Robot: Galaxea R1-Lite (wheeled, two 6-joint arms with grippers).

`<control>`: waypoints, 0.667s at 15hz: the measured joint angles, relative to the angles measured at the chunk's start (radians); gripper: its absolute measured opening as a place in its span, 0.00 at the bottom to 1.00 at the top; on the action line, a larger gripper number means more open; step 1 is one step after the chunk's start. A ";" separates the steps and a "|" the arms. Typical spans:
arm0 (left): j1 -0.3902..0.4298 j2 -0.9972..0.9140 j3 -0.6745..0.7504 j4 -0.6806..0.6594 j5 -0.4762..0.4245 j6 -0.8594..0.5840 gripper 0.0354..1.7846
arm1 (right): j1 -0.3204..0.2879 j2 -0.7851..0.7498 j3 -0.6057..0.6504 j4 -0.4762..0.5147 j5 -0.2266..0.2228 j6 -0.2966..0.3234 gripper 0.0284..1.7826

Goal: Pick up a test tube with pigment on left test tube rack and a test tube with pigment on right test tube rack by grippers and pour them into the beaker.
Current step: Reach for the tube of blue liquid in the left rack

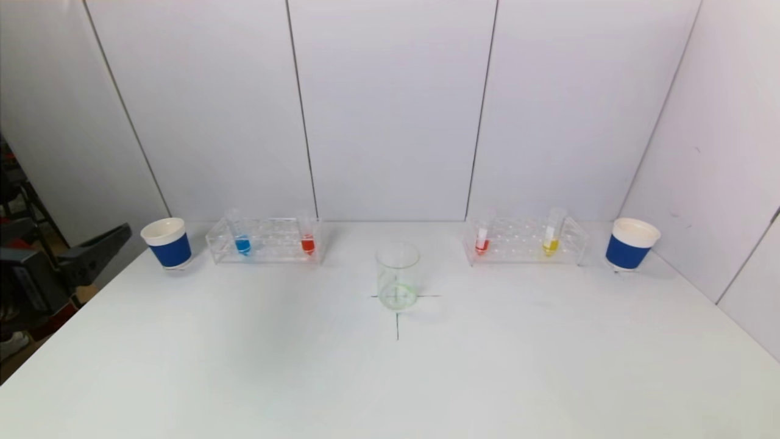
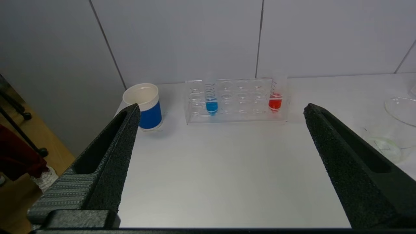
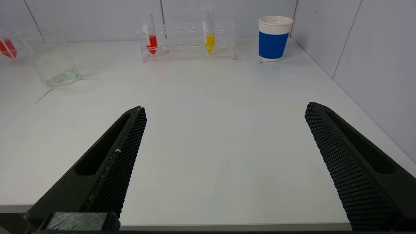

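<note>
Gaping wide, left hand (image 2: 221, 110) and right hand (image 3: 226, 110) sit well short of both racks' pigment tubes (image 1: 242, 244)

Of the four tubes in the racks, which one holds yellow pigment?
The yellow tube, standing in the right rack at the end nearest the right paper cup. The others hold blue or red.

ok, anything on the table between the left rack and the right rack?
Only the beaker, standing slightly nearer the robot than the left rack and right rack; the head view shows bare table otherwise.
</note>
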 joint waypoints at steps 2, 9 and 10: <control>0.001 0.119 0.006 -0.116 -0.003 -0.001 0.99 | 0.000 0.000 0.000 0.000 0.000 0.000 0.99; 0.018 0.540 0.074 -0.639 -0.078 -0.005 0.99 | 0.000 0.000 0.000 0.000 0.000 0.000 0.99; 0.024 0.600 0.079 -0.710 -0.086 -0.005 0.99 | 0.000 0.000 0.000 0.000 0.000 0.000 0.99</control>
